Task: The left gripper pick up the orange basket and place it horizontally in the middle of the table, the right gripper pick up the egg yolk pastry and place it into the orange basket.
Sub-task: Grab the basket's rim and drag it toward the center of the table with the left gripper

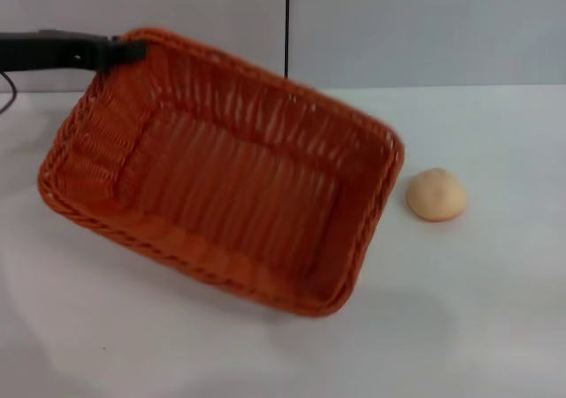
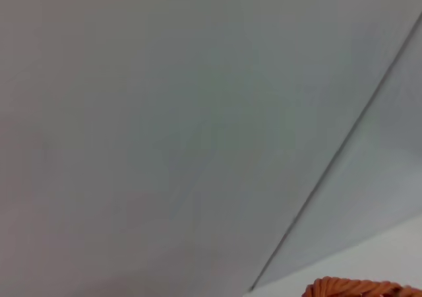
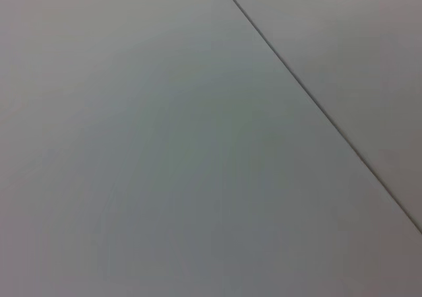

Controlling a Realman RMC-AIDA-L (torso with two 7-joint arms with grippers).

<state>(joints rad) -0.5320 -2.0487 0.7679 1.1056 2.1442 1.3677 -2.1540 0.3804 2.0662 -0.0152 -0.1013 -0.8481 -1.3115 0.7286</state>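
Left claw (image 1: pixel 133 51): we find it at the far left corner of the orange basket (image 1: pixel 230 181), closed on the braided rim there; its black body reaches in from the left edge of the head view.

Right claw: not visible in any view; its wrist camera shows only grey wall panels (image 3: pixel 165 145) and a dark seam, so we cannot tell its state.

Orange basket: lies skewed, far left corner raised toward the wall, near right corner toward us. We judge it lifted or tilted by the grip, though we cannot confirm whether the near edge touches the table (image 1: pixel 460 327).

Egg yolk pastry (image 1: pixel 436 195): rests on the table just right of the basket's right end, apart from it.

Stage: we judge the basket placement unfinished; it is not yet horizontal.

Risk one: a single-corner grip on a large basket may let it swing or slip from the claw.

Risk two: turning the basket level could sweep its right end into the pastry and roll it away.

Risk three: a skewed set-down leaves a poorer target for the pastry drop.
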